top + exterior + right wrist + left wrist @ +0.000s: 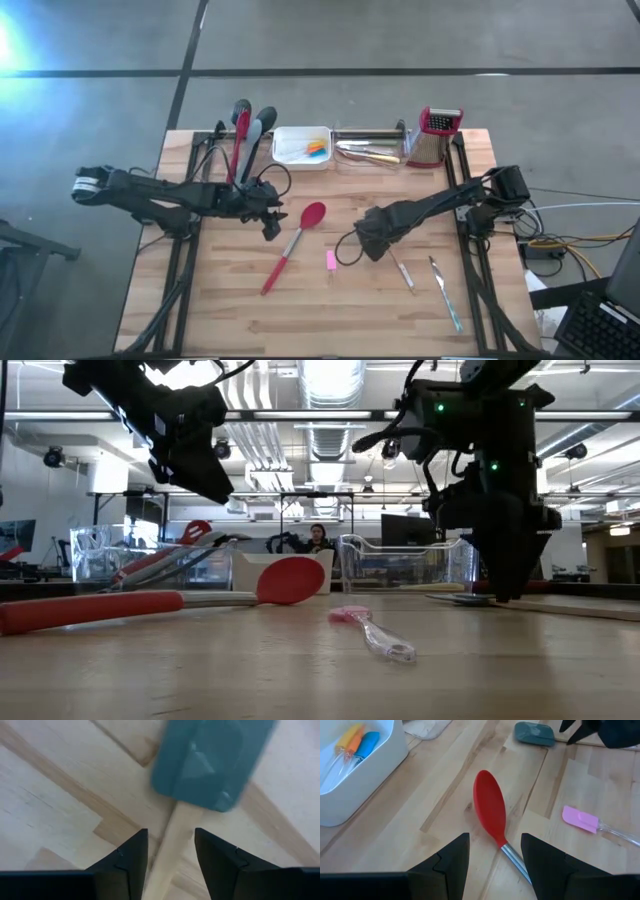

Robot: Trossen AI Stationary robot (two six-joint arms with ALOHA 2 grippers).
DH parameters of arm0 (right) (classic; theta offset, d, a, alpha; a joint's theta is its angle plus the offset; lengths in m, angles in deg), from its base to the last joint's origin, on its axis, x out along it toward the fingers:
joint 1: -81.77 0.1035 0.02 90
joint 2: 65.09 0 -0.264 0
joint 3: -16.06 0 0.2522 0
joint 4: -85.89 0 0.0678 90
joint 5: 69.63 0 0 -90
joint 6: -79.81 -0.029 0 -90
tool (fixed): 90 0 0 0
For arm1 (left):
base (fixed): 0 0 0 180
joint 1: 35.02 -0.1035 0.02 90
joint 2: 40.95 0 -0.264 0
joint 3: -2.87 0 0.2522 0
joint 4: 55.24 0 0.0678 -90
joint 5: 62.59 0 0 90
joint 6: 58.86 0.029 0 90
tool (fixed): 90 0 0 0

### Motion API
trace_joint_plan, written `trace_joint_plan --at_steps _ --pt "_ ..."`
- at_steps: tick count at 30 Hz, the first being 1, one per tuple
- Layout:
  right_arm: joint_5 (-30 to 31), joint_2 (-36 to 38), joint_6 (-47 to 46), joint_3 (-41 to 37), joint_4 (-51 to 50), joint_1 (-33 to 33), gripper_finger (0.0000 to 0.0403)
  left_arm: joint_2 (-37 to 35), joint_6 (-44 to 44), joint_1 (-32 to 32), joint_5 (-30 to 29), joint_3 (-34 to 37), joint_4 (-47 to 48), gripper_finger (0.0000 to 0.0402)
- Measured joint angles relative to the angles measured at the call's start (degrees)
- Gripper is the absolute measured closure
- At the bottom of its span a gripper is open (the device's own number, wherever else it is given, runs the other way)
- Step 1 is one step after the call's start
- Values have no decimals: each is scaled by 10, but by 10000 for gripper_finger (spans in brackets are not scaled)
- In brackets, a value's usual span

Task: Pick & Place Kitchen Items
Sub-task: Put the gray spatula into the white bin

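Left end effector [272,222] hovers over the desk [220,310] just beside the bowl of the red spoon [296,243], fingers [451,860] spread apart with nothing between them; in the left wrist view the spoon's bowl lies just ahead of the gap and its metal neck runs between the fingertips. Red spoon lies diagonally mid-desk, handle toward the front-left. Right end effector [372,240] is low over a pale-handled spatula with a grey-blue head [210,760]; its fingers [125,865] are open, straddling the pale handle, not closed on it. Small pink spatula [331,260] with a clear handle lies flat between the two arms, near the spoon's handle. One thin knife lies on the desk's right-front part. White tray [290,157] at the back holds blue and orange items [317,149]. Red, black and grey utensils [245,135] lean at back-left; grater [432,135] stands at back-right.
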State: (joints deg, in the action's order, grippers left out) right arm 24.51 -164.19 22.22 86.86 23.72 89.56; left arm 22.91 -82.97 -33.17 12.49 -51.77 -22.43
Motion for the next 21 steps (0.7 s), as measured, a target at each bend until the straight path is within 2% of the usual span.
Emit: trace_joint_plan --at_steps 16,21 --pt "-21 -4 1 -58 69 -24 282 0 0 0 0 0 0 218" --pt "-32 -2 8 -62 72 -29 324 0 0 0 0 0 0 218"
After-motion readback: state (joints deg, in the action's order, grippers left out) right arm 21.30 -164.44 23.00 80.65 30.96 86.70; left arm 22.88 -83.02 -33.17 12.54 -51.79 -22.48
